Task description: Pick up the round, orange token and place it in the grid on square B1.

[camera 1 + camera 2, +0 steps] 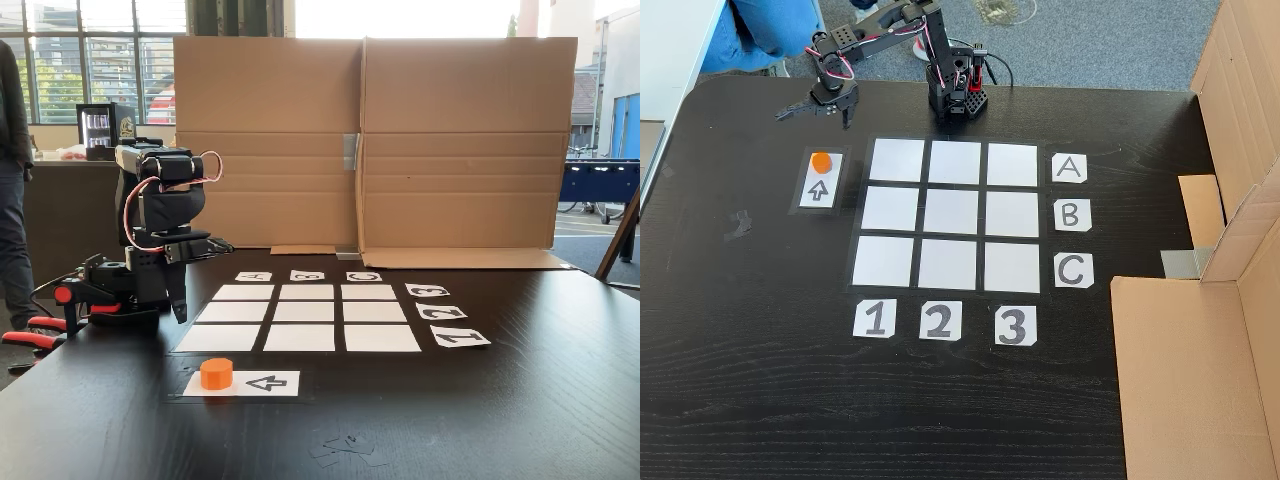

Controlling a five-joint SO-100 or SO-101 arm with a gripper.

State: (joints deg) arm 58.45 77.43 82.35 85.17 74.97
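Tool (820, 110) hung above the desk (760, 380), jaws spread and nothing between them; the side-on fixed view showed it the same way (180, 300), fingers pointing down, clear of the surface. The token (820, 161) sat just beyond the tool tips on the arrow card (820, 190), at the card's end nearest the tool; the low fixed view also had it on that card (216, 373). Token and tool were near but apart, no contact. The grid (952, 213) lay to one side of the tool, all nine cells bare. Square B1 (889, 209), read from letter card B (1070, 214) and number card 1 (875, 320), was the middle cell of the grid column nearest the arrow card, a short sideways reach from the token. Judged step: approach before the grasp, pick not yet made. Next move would call for carrying the spread tool over the token, lowering so the fingers straddle its sides, then pinching. Small short token: a grip too high could slip off.
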